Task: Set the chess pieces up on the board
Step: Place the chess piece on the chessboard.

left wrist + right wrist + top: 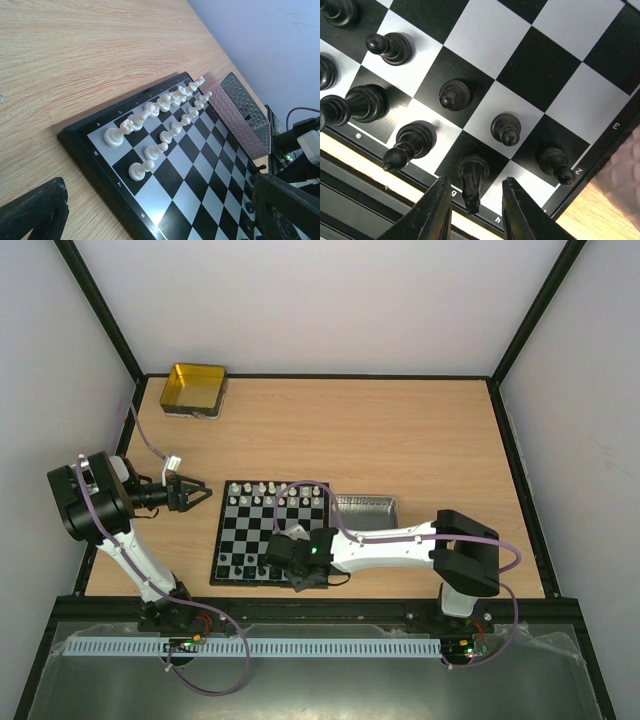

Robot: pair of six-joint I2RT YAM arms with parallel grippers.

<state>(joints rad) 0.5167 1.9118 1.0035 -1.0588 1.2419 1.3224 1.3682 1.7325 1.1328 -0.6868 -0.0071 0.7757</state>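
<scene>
The board (245, 535) lies flat on the table (420, 440), near its front edge and between the two arms. Its right edge is just beside a silver tray (368, 508). A gold tin (193, 390) sits well apart at the far left corner.

White chess pieces (150, 157) stand upright in two rows along the far side of the board. In the left wrist view the border beside them reads "8", "7" and "6". Black chess pieces (455, 95) stand on the near rows. In the right wrist view the border there reads "e", "g" and "h" along the near edge, and "2" and "3" up the right side.

The left gripper (200, 496) hovers over the table just left of the board's far left corner. Its fingers (35, 212) are spread wide and hold nothing.

The right gripper (476, 210) is low over the board's near right corner. Its fingers (432, 215) are parted narrowly on either side of a black knight (471, 182). The knight stands on the near-row square above the "g", and a gap shows between it and each finger.
</scene>
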